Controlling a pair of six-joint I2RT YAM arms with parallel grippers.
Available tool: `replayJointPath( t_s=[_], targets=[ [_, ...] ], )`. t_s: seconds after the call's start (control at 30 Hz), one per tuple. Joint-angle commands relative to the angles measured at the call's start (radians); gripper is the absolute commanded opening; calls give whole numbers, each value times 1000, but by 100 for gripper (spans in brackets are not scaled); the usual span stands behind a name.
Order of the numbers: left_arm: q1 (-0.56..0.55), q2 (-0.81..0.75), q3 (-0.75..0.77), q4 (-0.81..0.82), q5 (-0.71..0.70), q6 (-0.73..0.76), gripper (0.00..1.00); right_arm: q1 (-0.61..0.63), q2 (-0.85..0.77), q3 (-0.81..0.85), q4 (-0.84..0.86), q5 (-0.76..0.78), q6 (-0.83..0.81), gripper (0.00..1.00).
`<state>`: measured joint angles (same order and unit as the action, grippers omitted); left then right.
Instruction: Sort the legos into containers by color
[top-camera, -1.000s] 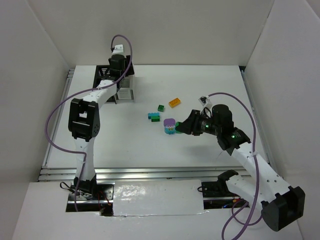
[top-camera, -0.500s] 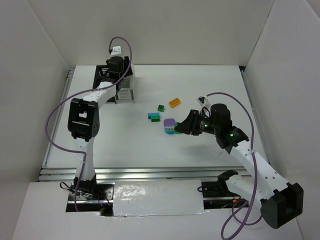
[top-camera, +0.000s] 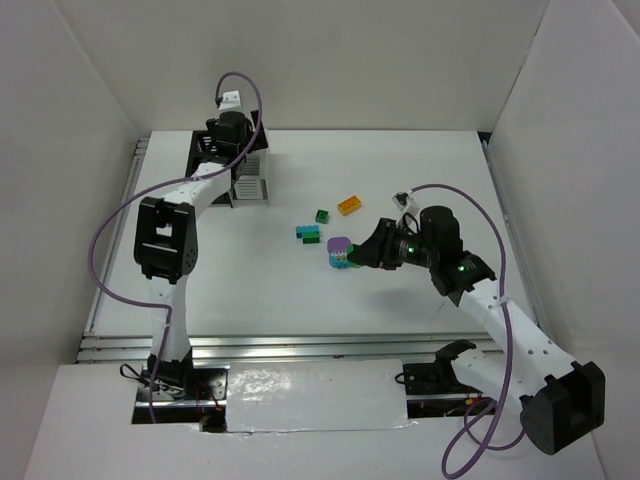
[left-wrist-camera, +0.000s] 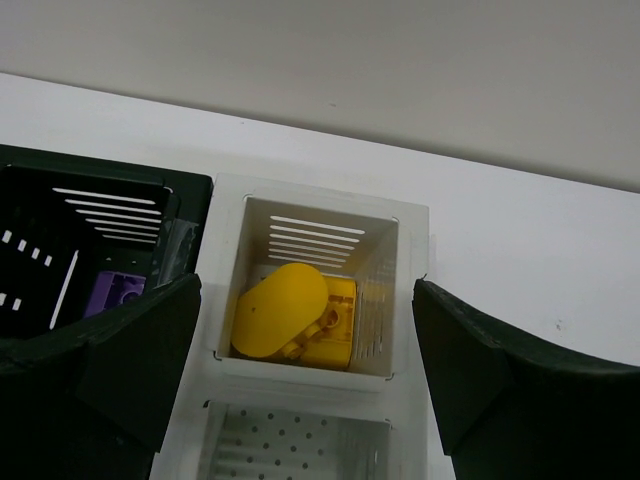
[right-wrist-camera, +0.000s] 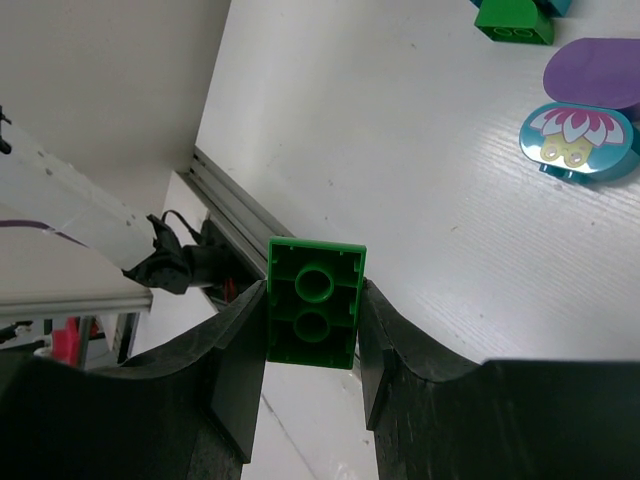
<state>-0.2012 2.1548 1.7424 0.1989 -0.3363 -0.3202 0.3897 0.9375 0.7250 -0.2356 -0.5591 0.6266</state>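
Right claw (top-camera: 360, 256): clamped on a green lego (right-wrist-camera: 314, 315), near the middle of the desk (top-camera: 420, 170).
Loose legos: 4 lots mid-desk. There's a purple-and-teal piece (top-camera: 339, 251) just beside the right claw, then a teal-green pair (top-camera: 309, 233), a small green one (top-camera: 321, 215) and an orange one (top-camera: 349, 204).
Left claw (left-wrist-camera: 307, 350): fingers spread wide over the white bin (left-wrist-camera: 318, 240).
White bin: yellow legos (left-wrist-camera: 290, 315) inside.
Black bin (left-wrist-camera: 90, 215): joined beside the white, with a purple lego (left-wrist-camera: 115, 295) inside.
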Motion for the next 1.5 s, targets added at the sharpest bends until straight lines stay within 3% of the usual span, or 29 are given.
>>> replayJointPath(
  t_s=[0.0, 0.1, 0.13, 0.2, 0.23, 0.27, 0.33, 0.37, 0.47, 0.53, 0.67, 0.9, 1.0, 1.2, 1.47],
  targets=[
    [5, -136, 16, -10, -18, -45, 100, -2, 14, 4, 42, -7, -7, 0],
    [5, -271, -6, -156, 92, -127, 100, -5, 30, 17, 55, 7, -11, 0],
    [6, -330, 3, -271, 208, -178, 100, -5, 43, 25, 62, 4, -21, 0],
    [5, -392, -15, -338, 362, -256, 100, -5, 52, 43, 96, -42, -44, 0],
    [3, -458, -73, -334, 549, -282, 99, -6, 53, 50, 114, -70, -53, 0],
    [-1, -495, -124, -294, 642, -308, 99, -9, 55, 60, 136, -102, -56, 0],
    [-26, -614, -276, -213, 787, -394, 99, -14, 60, 68, 192, -211, -53, 0],
    [-52, -648, -320, -103, 909, -411, 99, -17, 61, 60, 224, -254, -44, 0],
    [-131, -745, -403, -33, 1080, -441, 100, -23, 49, 13, 413, -433, 28, 0],
    [-179, -792, -417, -50, 1111, -430, 99, -22, 35, -10, 527, -476, 76, 0],
    [-308, -871, -451, -82, 1109, -401, 97, -22, 6, 22, 544, -426, 79, 0],
    [-383, -928, -534, -29, 1175, -407, 92, -23, -11, -4, 700, -521, 148, 0],
    [-447, -906, -518, -94, 1151, -346, 91, -22, -55, -7, 710, -529, 134, 0],
    [-465, -892, -521, -82, 1162, -362, 88, -21, -78, 17, 619, -496, 67, 0],
    [-478, -854, -479, -116, 1165, -373, 85, -22, -83, 11, 624, -479, 45, 0]
  ],
)
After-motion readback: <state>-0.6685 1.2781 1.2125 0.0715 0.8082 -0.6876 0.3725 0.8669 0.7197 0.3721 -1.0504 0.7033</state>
